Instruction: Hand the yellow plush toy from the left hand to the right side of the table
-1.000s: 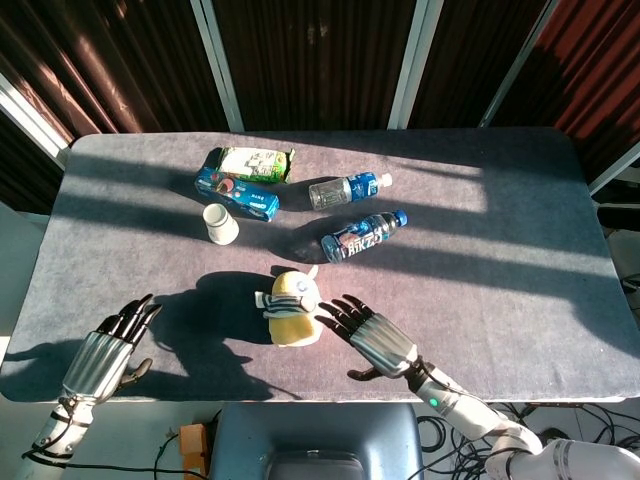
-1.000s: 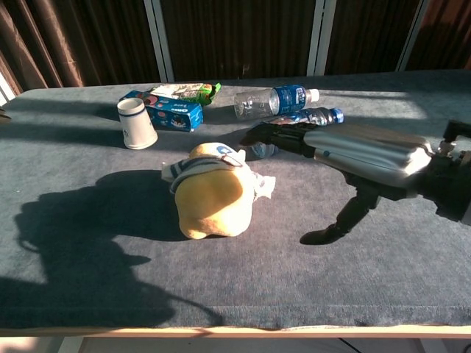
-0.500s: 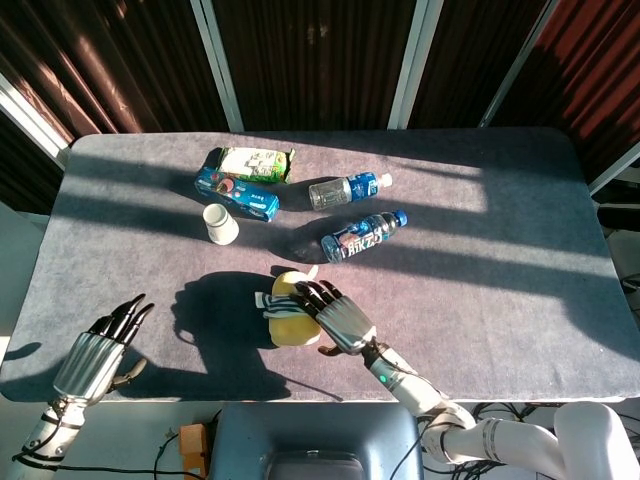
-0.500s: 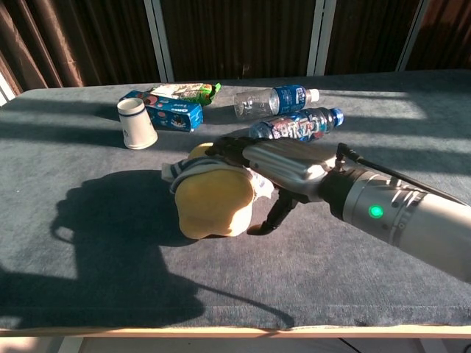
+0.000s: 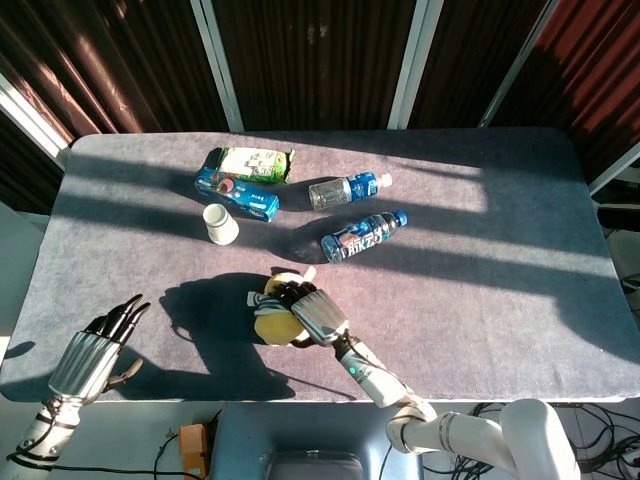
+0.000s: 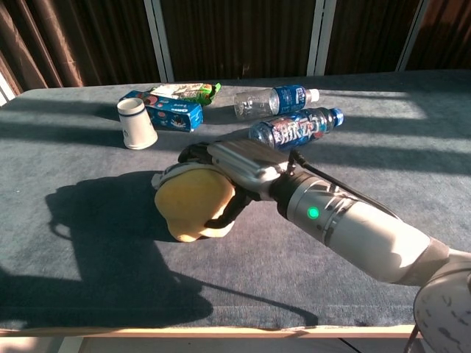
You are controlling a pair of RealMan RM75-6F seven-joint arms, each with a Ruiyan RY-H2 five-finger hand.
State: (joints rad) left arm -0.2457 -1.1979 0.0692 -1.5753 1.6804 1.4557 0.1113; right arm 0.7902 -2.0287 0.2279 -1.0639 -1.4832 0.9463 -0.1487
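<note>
Yellow plush toy (image 6: 193, 207), rounded, striped band on top; right hand (image 6: 237, 165) fingers (image 5: 285, 292) wrapped around it.

Yellow plush toy (image 5: 268, 322) near front edge of grey table (image 5: 500, 290), gripped from its right by right hand (image 5: 308, 310). Left hand (image 5: 95, 347) at front-left corner, fingers extended, holding nothing. Behind: white cup (image 5: 220, 223), blue box (image 5: 236, 194), green packet (image 5: 255, 162), two bottles (image 5: 347, 189) (image 5: 363, 235) lying flat.

yellow plush toy (image 5: 270, 322) (image 6: 193, 205), rounded; lying on the grey table's near-centre, partly covered
</note>
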